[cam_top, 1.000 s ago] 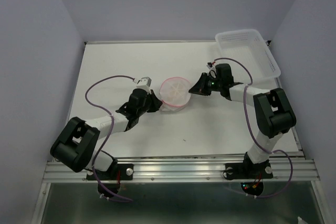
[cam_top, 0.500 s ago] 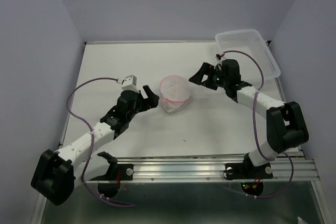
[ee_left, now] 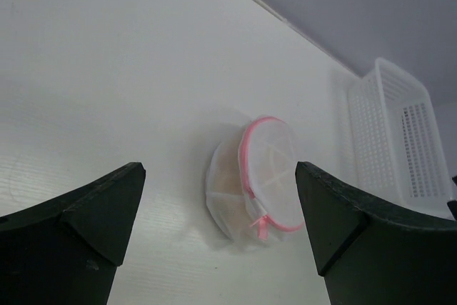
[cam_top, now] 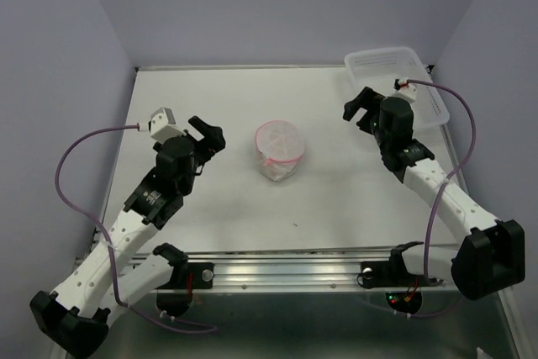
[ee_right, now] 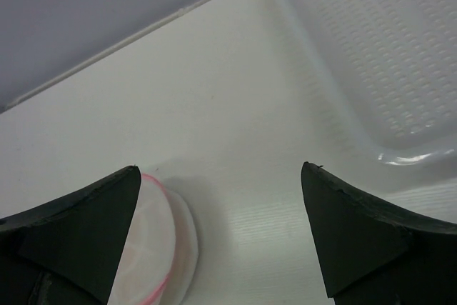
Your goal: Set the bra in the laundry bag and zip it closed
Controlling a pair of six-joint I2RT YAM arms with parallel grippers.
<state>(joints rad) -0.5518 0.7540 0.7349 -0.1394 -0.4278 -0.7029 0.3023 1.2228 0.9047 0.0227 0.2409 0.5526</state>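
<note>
White mesh laundry bag [cam_top: 279,151] sits mid-bench [cam_top: 336,203], between the two arms and touching neither. Pink zip band [ee_left: 246,169] runs round its top edge. In the left wrist view the lid panel lies flat on that band with no gap showing, and the pink pull tab [ee_left: 258,224] hangs at the nearer lower edge.

Bra [ee_left: 225,176]: only a faint tan shade behind the mesh side wall, seen from the left wrist. No straps or outline can be made out. From the top it can't be picked out at all.

Left claw [cam_top: 207,133]: apart, holding nothing, raised over the left part of the bench and well clear of the bag. It points toward the bag. In its own camera the two dark fingers [ee_left: 71,226] sit wide at the frame edges, with the bag centred in the gap and farther off.

Right claw [cam_top: 359,107]: apart, holding nothing, up near the far right corner just beside the clear plastic basket [cam_top: 395,55]. From the top view I can't tell whether it touches the basket. In its wrist camera the fingers [ee_right: 371,237] are wide, the bag [ee_right: 161,248] is low left and partly hidden behind the left finger, and the basket [ee_right: 371,48] fills the upper right.

The basket sits at the far right corner of the bench, well apart from the bag. A purple cable [cam_top: 84,145] loops off the left arm.
</note>
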